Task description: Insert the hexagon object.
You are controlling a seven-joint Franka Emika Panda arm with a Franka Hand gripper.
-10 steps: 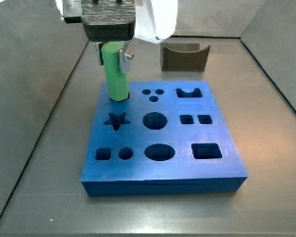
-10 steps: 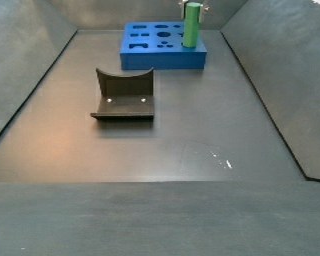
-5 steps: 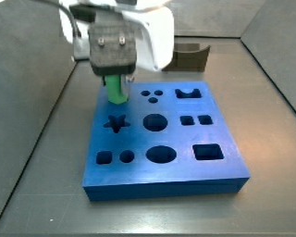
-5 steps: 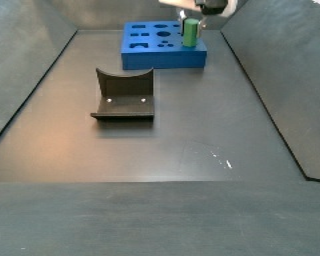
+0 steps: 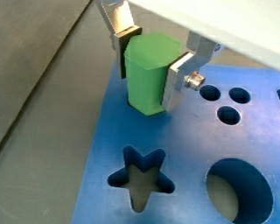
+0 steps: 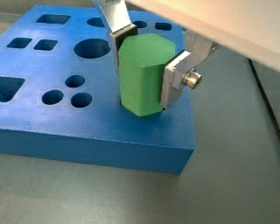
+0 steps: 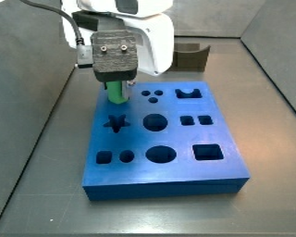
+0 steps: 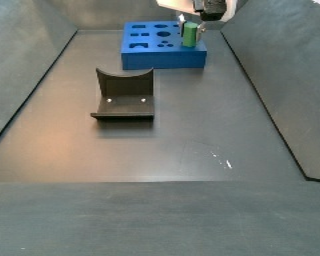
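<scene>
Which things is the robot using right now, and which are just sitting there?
Using:
end effector, over a board corner
green peg, held between its fingers
blue board with holes

Just sitting:
dark curved block, on the floor, apart from the board

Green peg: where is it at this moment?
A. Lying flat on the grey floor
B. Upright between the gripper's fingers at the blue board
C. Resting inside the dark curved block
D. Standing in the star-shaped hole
B: both wrist views show the green peg upright between the fingers of the gripper, its lower end at the blue board, beside the star-shaped hole.
</scene>
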